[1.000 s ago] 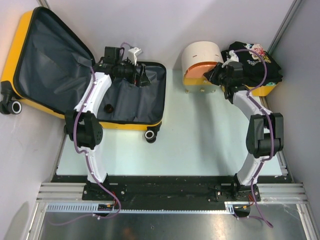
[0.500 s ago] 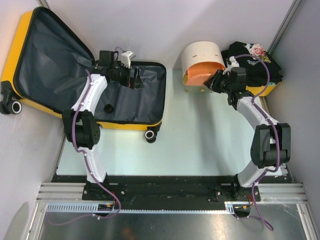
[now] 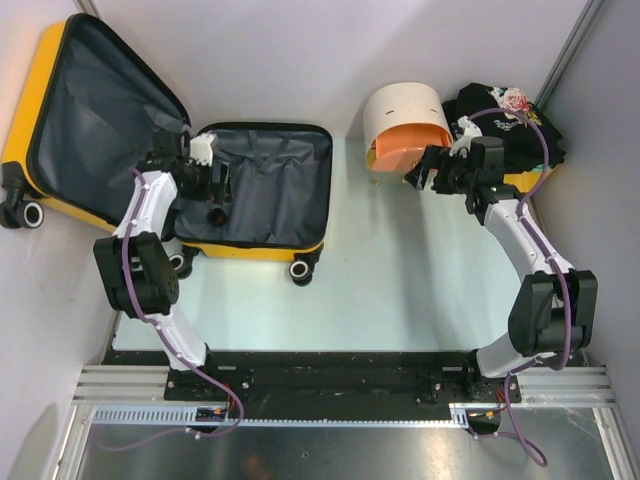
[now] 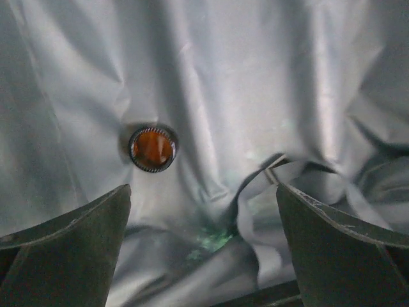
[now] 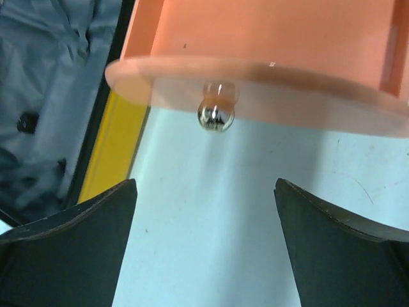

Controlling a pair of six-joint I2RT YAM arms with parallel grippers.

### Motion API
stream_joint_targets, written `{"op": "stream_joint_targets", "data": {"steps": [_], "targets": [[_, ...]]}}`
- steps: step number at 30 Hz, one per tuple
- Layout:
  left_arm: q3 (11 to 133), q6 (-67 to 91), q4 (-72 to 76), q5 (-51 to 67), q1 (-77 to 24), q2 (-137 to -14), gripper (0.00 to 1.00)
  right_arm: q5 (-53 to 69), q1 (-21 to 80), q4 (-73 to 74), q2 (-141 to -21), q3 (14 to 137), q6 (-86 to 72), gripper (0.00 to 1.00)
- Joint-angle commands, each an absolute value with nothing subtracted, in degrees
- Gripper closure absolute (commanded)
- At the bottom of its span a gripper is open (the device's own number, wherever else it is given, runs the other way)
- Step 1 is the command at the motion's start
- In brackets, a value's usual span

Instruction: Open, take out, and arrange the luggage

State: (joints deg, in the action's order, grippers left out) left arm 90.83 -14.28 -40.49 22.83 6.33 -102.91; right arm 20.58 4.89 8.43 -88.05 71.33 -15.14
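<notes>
The luggage (image 3: 262,245) lies open at the left, its lid (image 3: 90,110) leaning against the wall and its dark grey lining (image 4: 211,77) crumpled. My left gripper (image 3: 220,181) (image 4: 203,214) hangs open over the left part of the lower half, holding nothing. A small round brown bottle top (image 4: 153,149) (image 3: 215,215) pokes out of the lining just ahead of it. My right gripper (image 3: 416,173) (image 5: 204,204) is open above the table, a short way from the silver knob (image 5: 216,116) of the orange drawer (image 5: 268,32) (image 3: 406,146).
The cream cabinet (image 3: 402,108) stands at the back with its orange drawer pulled out. Black clothes with a flower (image 3: 508,118) are heaped on a yellow bin (image 3: 524,181) at the back right. The luggage's yellow rim (image 5: 115,153) lies left of the right gripper.
My right gripper has opened and let go of the drawer knob after drawing the drawer out, backing slightly away. My left gripper has swung left across the luggage, staying open.
</notes>
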Motion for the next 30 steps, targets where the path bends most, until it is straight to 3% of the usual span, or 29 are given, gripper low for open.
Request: {"op": "stream_joint_targets", "data": {"steps": [1,10,25,30], "targets": [[87.01,-20.11,-41.48,15.91,6.59,-102.30,0.00,24.68,5.19,17.82,-84.64,71.11,-3.44,0.05],[95.79,-18.73,-41.66,11.96,6.59,-114.25,0.12,30.41,7.73,19.69,-80.33,69.26,7.81,0.03],[99.05,-14.94,-41.57,11.95,6.50,-122.69,0.23,30.94,8.70,14.33,-79.72,69.26,8.96,0.03],[99.14,-14.94,-41.57,13.62,6.50,-123.22,0.38,30.94,9.05,12.40,-79.72,69.26,8.88,0.03]]}}
